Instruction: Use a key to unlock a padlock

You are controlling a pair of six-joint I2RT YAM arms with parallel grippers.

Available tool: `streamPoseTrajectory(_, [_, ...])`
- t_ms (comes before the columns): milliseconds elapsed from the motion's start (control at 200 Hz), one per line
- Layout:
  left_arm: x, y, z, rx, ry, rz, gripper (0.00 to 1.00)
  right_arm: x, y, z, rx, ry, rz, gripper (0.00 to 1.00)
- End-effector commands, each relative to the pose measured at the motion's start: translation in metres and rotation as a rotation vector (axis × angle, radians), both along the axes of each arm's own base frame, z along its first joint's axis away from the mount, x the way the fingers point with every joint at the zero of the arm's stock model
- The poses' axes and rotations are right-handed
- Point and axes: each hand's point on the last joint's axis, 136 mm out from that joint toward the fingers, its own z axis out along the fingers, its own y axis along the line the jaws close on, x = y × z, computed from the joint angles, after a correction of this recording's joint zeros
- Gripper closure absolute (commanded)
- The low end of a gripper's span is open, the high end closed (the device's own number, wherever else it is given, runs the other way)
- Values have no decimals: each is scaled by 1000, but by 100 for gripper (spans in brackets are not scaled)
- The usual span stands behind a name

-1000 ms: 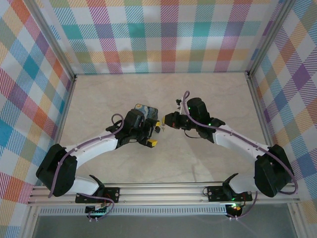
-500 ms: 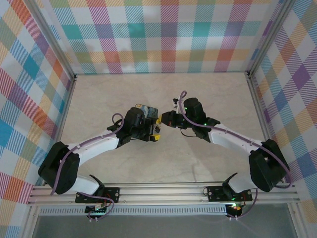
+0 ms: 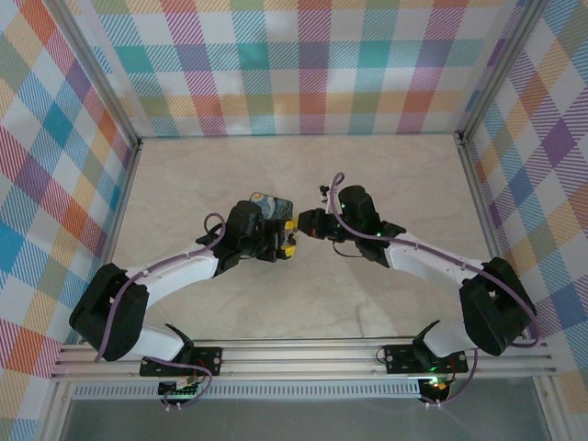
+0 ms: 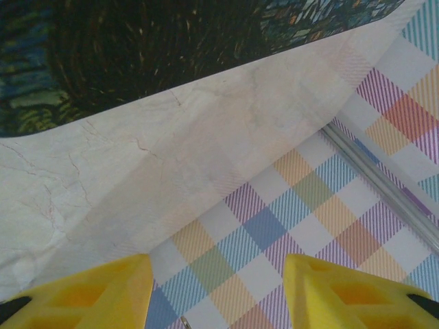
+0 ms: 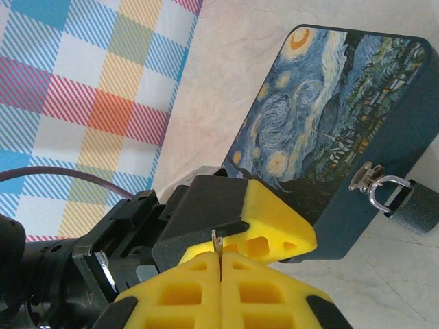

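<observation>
right gripper (image 5: 219, 264) jaws together, clamped on the key (image 5: 215, 241); thin blade tip sticks up out of the seam. left gripper (image 4: 216, 291) jaws apart, table (image 4: 206, 151) and checked wall (image 4: 295, 205) visible through the gap. Right wrist view: one yellow left finger (image 5: 278, 229) sits just behind the key tip, close against the painted box (image 5: 322, 116). padlock (image 5: 413, 208) hangs by its shackle (image 5: 387, 186) from the clasp (image 5: 363, 179) on the box's side face, apart from the key. Top view: both grippers nose to nose mid-table, box just beyond the left one.
</observation>
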Motion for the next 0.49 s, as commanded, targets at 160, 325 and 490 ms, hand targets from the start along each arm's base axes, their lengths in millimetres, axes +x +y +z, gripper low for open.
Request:
streamPoseTrajectory(160, [6,2,20,-65,-33,39,52,2,5,13,50,-59,-22,100])
streamPoseTrajectory(325, [7,4,24,-70,-38,52,52,5,9,14,72,-72,-33,100])
streamPoseTrajectory(490, [4,5,23,-64,-33,48,52,10,6,19,76,-95,-65,100])
